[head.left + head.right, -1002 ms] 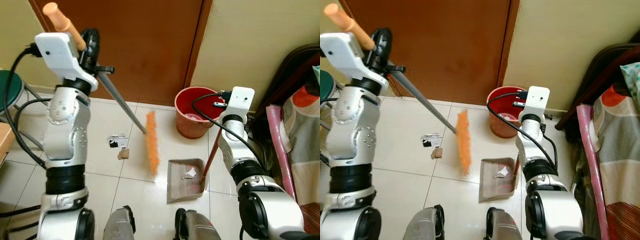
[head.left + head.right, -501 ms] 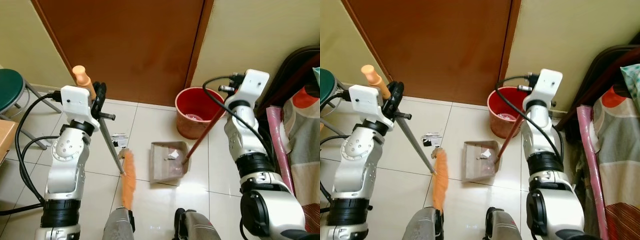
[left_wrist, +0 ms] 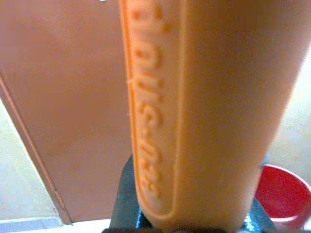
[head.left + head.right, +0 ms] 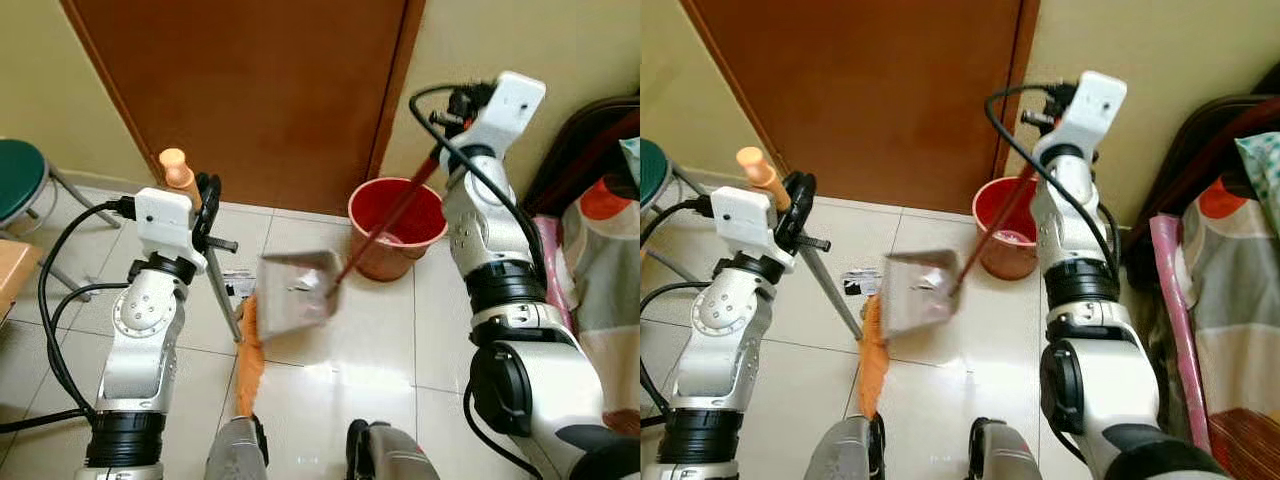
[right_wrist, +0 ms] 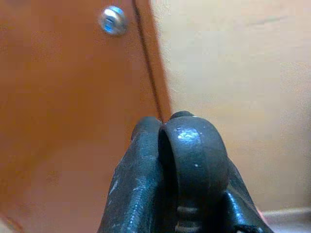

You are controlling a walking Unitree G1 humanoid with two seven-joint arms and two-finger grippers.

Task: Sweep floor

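Observation:
My left gripper [image 4: 207, 214] is shut on the broom's grey pole [image 4: 224, 296], just under its orange grip [image 4: 176, 167]. The pole slants down to the orange bristles [image 4: 247, 368], which rest on the tiles near my feet. My right gripper [image 4: 452, 106] is raised high by the door frame, shut on the dustpan's red handle [image 4: 385, 218]. The grey dustpan [image 4: 293, 298] hangs tilted above the floor with a white scrap in it. Paper scraps [image 4: 236, 281] lie on the tiles beside the broom pole. The orange grip [image 3: 194, 111] looms close in the left wrist view.
A red bucket [image 4: 402, 226] stands against the wall by the brown door [image 4: 250, 90]. A green stool [image 4: 18, 180] is at the far left. A bed with a patterned cover [image 4: 605, 250] and dark frame lies along the right.
My right arm has lifted the dustpan off the tiles and swung it left and up. The broom head has stayed near my feet and the left arm has barely moved.

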